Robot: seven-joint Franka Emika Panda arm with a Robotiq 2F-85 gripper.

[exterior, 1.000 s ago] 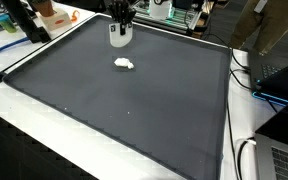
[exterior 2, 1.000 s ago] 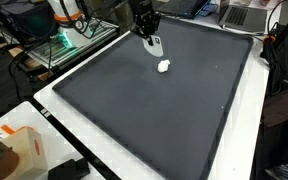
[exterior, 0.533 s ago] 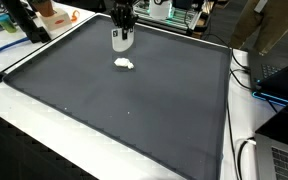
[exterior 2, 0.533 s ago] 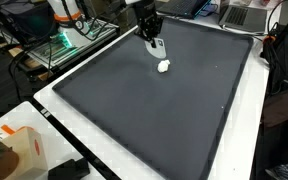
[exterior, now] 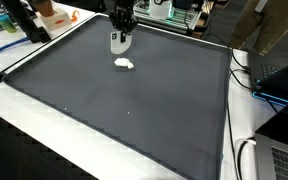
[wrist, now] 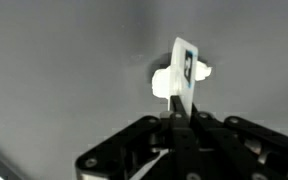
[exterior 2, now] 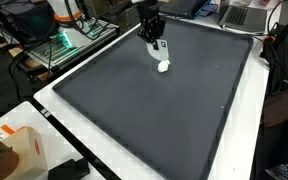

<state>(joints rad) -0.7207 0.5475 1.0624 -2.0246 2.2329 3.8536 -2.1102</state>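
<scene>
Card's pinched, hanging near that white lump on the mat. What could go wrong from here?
The card is gripped only by one end in the shut end effector, so pressing it on the mat might twist it loose. The lump lies loose; a nudge could skid it away.

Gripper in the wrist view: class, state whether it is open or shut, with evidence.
Shut: the gripper pinches the white card by one edge; the card sticks out from between its closed jaws.
</scene>
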